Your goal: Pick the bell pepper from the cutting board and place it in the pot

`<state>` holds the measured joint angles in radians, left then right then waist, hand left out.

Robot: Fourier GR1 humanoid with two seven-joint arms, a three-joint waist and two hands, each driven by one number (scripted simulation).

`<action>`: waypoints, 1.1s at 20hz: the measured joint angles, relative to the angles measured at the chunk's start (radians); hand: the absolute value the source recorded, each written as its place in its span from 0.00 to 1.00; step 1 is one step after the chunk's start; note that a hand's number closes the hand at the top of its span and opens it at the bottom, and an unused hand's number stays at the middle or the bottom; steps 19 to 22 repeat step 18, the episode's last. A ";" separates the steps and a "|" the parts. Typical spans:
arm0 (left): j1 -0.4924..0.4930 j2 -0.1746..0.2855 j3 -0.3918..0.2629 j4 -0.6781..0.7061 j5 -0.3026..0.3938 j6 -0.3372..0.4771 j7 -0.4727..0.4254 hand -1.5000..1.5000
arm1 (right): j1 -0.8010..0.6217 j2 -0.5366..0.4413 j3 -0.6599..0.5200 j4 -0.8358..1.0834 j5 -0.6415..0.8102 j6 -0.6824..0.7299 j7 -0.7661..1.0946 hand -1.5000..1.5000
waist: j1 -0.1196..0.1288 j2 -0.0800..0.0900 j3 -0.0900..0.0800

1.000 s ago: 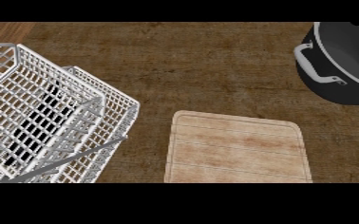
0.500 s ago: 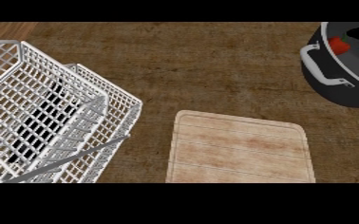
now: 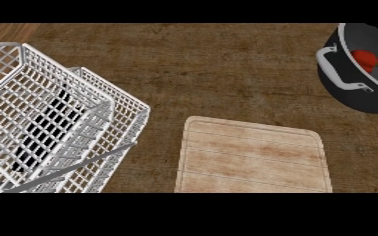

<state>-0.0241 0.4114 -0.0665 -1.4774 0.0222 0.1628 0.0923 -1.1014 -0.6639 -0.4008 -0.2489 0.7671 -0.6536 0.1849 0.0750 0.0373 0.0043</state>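
Head view looks steeply down on a brown wooden counter (image 3: 221,65), with a white wire dish rack (image 3: 66,130) filling the left, a pale wooden cutting board (image 3: 251,160) lying bare at lower centre, and a black pot (image 3: 362,97) with a white handle cut off by the right edge. A red bell pepper (image 3: 364,60) sits partly visible inside the pot, so the placing looks done. Neither hand shows, so their state cannot be told; the pepper is likely light, hollow and smooth-skinned, best held around its broad middle
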 measured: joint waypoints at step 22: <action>0.064 0.011 0.065 -0.021 0.000 -0.026 0.017 0.50 | 0.121 0.072 -0.257 -0.181 -0.379 0.058 -0.367 0.00 | -0.063 -0.033 -0.006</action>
